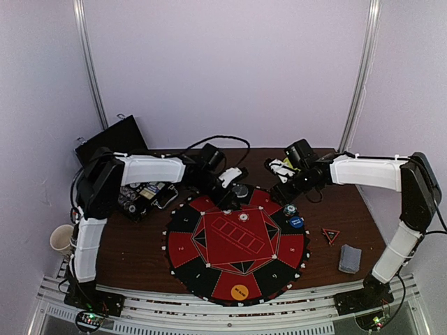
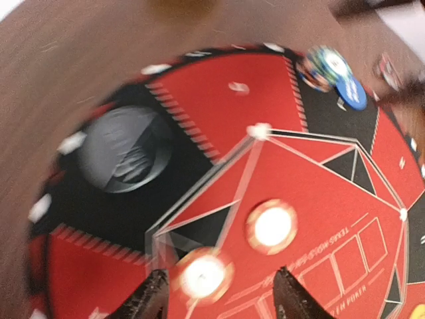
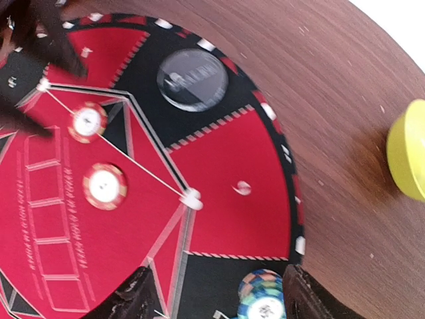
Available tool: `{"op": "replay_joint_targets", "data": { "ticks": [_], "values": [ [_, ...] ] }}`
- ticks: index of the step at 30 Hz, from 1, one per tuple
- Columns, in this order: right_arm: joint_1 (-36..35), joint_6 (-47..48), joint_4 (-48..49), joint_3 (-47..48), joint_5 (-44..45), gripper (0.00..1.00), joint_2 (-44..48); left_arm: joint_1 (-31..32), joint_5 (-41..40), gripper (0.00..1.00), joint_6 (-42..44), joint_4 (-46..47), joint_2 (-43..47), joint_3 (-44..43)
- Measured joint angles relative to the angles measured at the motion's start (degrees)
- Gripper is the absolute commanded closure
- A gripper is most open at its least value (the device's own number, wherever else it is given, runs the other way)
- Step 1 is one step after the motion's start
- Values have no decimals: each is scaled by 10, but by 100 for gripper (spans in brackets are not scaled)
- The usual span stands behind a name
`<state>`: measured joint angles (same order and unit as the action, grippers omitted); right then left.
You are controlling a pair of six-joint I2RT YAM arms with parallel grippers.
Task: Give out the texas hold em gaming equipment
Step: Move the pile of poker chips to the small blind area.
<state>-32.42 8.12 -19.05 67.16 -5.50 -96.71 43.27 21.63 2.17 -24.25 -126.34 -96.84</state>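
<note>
Left wrist: our left hand [image 2: 221,289] released, astride the nearer red chip [image 2: 202,276] on the mat [image 2: 219,106]; we'd centre over it, lower, then clench squarely.

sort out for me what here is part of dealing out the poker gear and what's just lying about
Part of the job:
- red chips on the mat
- striped chip stack
- blue button disc
- orange button disc
- card deck
- black case

Just lying about:
- lime-green bowl
- white cup
- round mat, only the playing surface
</note>
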Motion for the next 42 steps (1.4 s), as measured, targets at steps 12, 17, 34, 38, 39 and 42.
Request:
{"op": "replay_joint_targets", "data": {
  "ticks": [12,17,34,38,39,42],
  "values": [
    [-122,-44,13,141,3,18,-184,-141,-64,23,-108,48,140,157],
    [-125,-61,-9,163,10,35,-236,-126,-67,23,-115,46,140,163],
    [-122,-51,-35,145,79,60,-216,-125,-61,23,-120,47,139,163],
    [-89,-46,-47,116,95,60,-192,-125,-60,24,-120,47,139,163],
    [-80,-44,-51,110,101,60,-187,-125,-59,24,-120,47,139,163],
    [-57,-37,-61,94,113,60,-174,-125,-57,25,-120,47,139,163]
  ]
}}
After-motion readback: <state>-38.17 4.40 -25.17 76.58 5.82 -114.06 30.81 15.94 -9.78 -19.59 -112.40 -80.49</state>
